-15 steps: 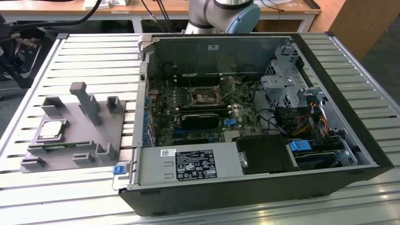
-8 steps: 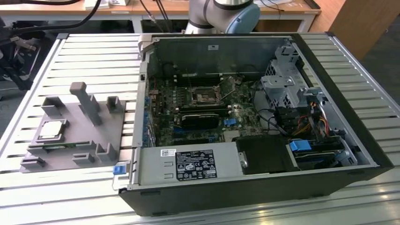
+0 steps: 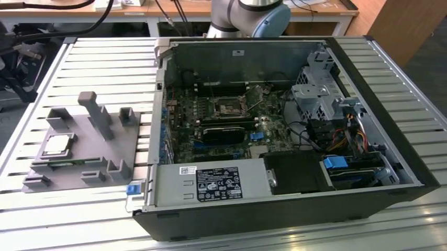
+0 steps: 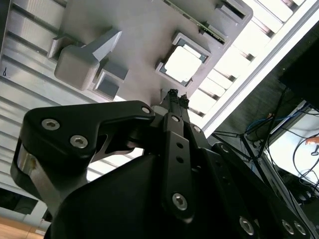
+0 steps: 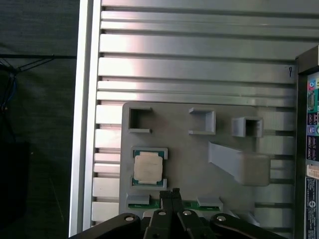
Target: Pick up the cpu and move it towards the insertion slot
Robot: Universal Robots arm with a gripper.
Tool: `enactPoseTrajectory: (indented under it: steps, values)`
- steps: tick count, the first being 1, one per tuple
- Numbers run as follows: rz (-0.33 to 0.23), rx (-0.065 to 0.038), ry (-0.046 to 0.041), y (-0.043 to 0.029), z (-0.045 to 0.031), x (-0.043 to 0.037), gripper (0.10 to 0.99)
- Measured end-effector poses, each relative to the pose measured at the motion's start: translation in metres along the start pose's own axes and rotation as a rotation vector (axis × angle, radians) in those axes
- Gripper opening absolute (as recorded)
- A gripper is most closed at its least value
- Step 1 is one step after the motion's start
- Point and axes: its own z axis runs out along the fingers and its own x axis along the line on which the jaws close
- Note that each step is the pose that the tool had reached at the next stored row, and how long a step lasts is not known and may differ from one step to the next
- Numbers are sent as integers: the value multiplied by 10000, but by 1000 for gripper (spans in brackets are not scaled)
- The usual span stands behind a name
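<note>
The cpu (image 3: 57,145), a small square chip with a silvery top, lies flat in a recess of the grey holder plate (image 3: 84,151) on the exterior view's left. It also appears in the first wrist view (image 5: 148,167) and as a bright square in the second wrist view (image 4: 182,64). My gripper (image 5: 172,191) hangs above the holder, apart from the cpu, near the holder edge with the green strip. Its black fingertips (image 4: 174,94) are pressed together with nothing between them. The insertion slot (image 3: 227,107), a silvery framed socket, sits on the motherboard inside the open computer case (image 3: 412,172).
The grey holder has raised posts and a tall angled block (image 5: 239,164). A narrow green strip board (image 5: 192,204) lies at the holder's edge. The case wall (image 5: 309,129) stands beside the holder. The slatted metal table (image 3: 98,57) carries everything; the arm's base (image 3: 252,15) stands behind the case.
</note>
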Motion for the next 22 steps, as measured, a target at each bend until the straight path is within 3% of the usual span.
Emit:
enactPoseTrajectory:
  steps: [22]
  values:
    - [0, 1, 1, -5, 134, 24, 106]
